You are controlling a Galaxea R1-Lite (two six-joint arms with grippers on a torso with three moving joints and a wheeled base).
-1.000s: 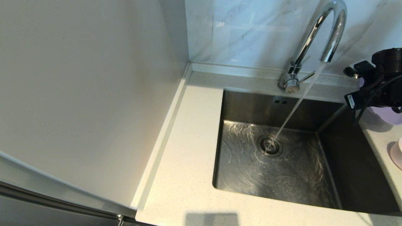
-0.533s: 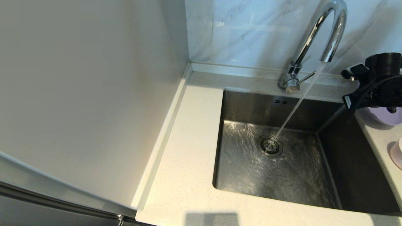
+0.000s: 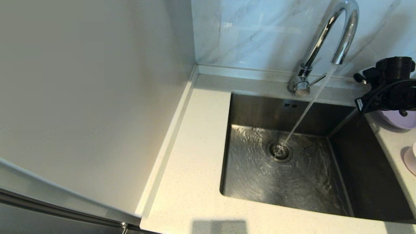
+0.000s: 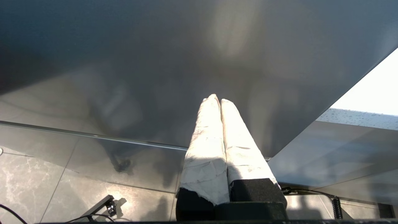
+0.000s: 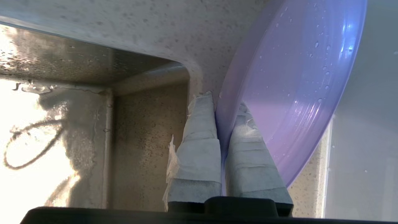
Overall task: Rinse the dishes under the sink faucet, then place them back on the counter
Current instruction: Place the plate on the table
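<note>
My right gripper (image 5: 222,101) is shut on the rim of the lilac plate (image 5: 295,93), one finger on each face. The plate is wet with drops and tilted. It hangs low over the counter (image 5: 192,34) by the sink's back right corner; I cannot tell whether it touches. In the head view the black wrist (image 3: 390,91) hides most of the plate (image 3: 401,121). The faucet (image 3: 325,35) runs a stream onto the drain strainer (image 3: 279,150) of the sink (image 3: 253,185). A pale pink bowl (image 3: 411,159) shows at the right edge. My left gripper (image 4: 217,99) is shut and empty, parked low.
A plain white wall panel (image 3: 91,97) rises along the counter's left side (image 3: 195,162). The marble-veined wall (image 3: 253,29) stands behind the faucet. The left wrist view shows a dark cabinet face and tiled floor (image 4: 46,186).
My right wrist has sunk a little with the lilac plate, so less of the plate shows beneath it. Water keeps running.
</note>
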